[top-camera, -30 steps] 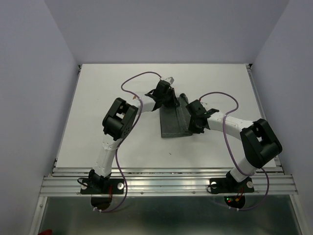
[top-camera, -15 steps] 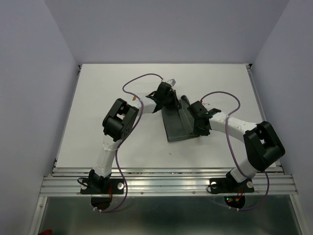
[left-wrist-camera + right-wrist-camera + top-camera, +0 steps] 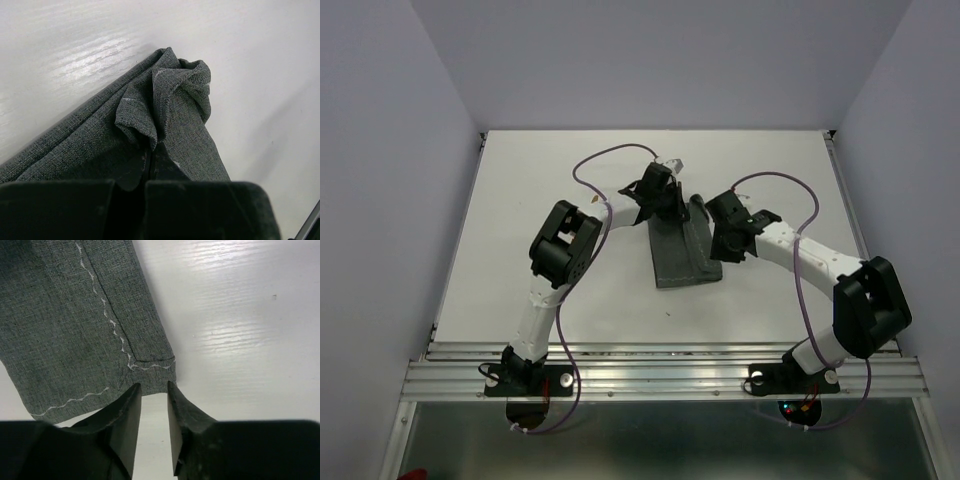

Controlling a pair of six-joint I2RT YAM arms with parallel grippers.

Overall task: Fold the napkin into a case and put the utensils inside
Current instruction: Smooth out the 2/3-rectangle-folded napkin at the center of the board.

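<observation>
The napkin (image 3: 680,255) lies on the white table as a dark grey folded strip, widest at its near end. My left gripper (image 3: 665,206) is shut on its bunched far end; in the left wrist view the cloth (image 3: 175,105) puckers up right in front of the closed fingertips (image 3: 148,161). My right gripper (image 3: 726,248) hovers at the strip's right near corner. In the right wrist view its jaws (image 3: 154,386) stand apart with bare table between them, just short of the hemmed corner (image 3: 150,360). The utensils are out of view.
The white table (image 3: 520,220) ends at a metal rail (image 3: 660,370) by the arm bases. Pale walls close in the left, right and far sides. Purple cables (image 3: 610,158) loop above both arms.
My right gripper has opened and let go of the napkin's near right corner, then risen a little. The strip's near end swung a little. The left gripper stays shut on the cloth.
</observation>
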